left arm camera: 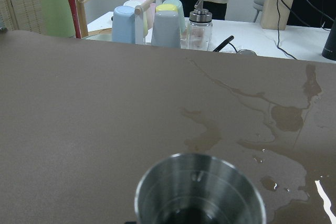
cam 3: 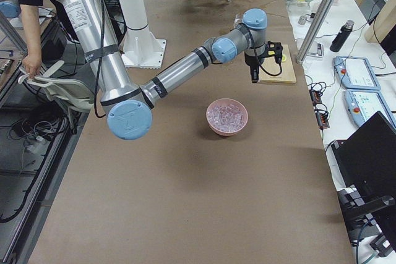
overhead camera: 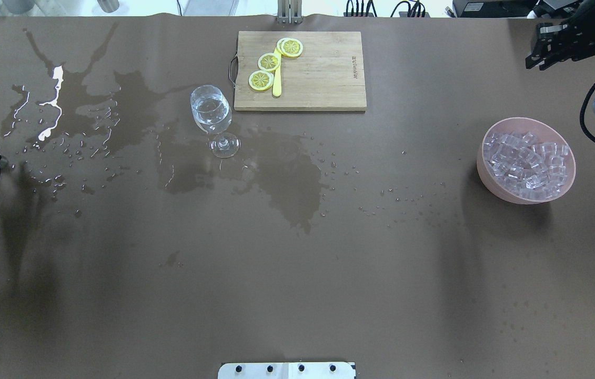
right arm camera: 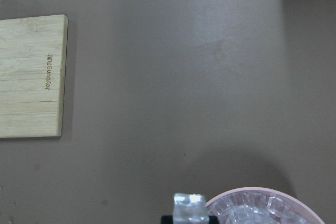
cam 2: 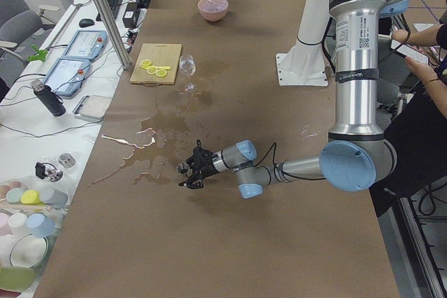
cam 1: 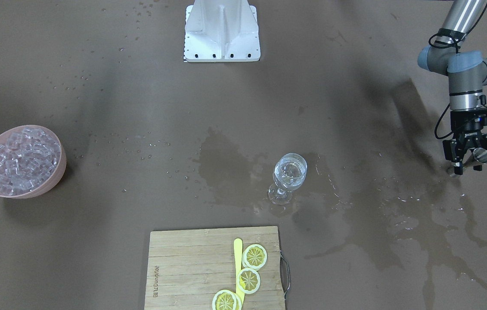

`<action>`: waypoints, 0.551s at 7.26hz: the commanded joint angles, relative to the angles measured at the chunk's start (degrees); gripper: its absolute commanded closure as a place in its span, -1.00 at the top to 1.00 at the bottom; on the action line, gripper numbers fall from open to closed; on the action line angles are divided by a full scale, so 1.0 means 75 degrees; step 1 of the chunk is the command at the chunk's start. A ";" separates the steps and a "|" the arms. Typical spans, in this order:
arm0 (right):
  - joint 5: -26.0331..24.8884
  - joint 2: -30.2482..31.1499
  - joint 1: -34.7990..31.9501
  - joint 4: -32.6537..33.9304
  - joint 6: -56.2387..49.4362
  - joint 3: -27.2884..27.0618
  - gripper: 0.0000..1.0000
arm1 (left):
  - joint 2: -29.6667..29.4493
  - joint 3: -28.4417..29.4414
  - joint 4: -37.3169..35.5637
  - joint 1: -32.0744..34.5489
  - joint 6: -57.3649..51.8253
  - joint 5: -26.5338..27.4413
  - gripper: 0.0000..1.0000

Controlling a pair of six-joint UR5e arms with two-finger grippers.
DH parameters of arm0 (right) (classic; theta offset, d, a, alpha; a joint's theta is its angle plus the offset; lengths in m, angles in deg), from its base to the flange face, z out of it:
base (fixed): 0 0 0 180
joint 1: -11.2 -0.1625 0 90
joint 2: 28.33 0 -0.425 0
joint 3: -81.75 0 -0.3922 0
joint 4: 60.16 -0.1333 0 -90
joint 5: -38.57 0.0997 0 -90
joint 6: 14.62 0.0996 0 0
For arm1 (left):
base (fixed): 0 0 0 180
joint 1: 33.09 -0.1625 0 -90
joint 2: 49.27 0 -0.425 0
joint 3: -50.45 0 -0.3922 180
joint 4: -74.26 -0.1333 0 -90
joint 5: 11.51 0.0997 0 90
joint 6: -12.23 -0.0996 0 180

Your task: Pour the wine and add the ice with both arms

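A wine glass (cam 1: 288,174) stands mid-table with clear wine (overhead camera: 211,111) in its bowl. A pink bowl (cam 1: 56,176) full of ice (cam 1: 23,159) sits at the robot's right end. My left gripper (cam 1: 469,162) is closing on a steel cup (cam 1: 481,155), low over the wet table at the left end. The cup's rim (left arm camera: 199,182) fills the bottom of the left wrist view. My right gripper (overhead camera: 540,52) hovers just beyond the bowl (overhead camera: 486,173), shut on one ice cube (right arm camera: 190,207).
A wooden cutting board (cam 1: 183,267) with lemon slices (cam 1: 254,256) and a yellow knife (cam 1: 237,258) lies at the far edge. Water puddles (cam 1: 398,215) spread around the glass and to the left end. The white base block (cam 1: 221,30) stands at the near edge.
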 commanded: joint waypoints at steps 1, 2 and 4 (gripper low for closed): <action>-0.0010 -0.0261 0.0047 0.0348 0.0020 -0.0002 -1.00 | -0.0012 0.0005 -0.0026 0.0000 -0.0015 0.0104 0.04; -0.0010 -0.0274 0.0036 0.0374 0.0020 -0.0061 -1.00 | -0.0093 0.0005 -0.0050 0.0000 -0.0027 0.0116 -0.06; 0.0002 -0.0309 0.0059 0.0374 0.0020 -0.0096 -1.00 | -0.0175 0.0005 -0.0097 0.0000 -0.0050 0.0116 -0.25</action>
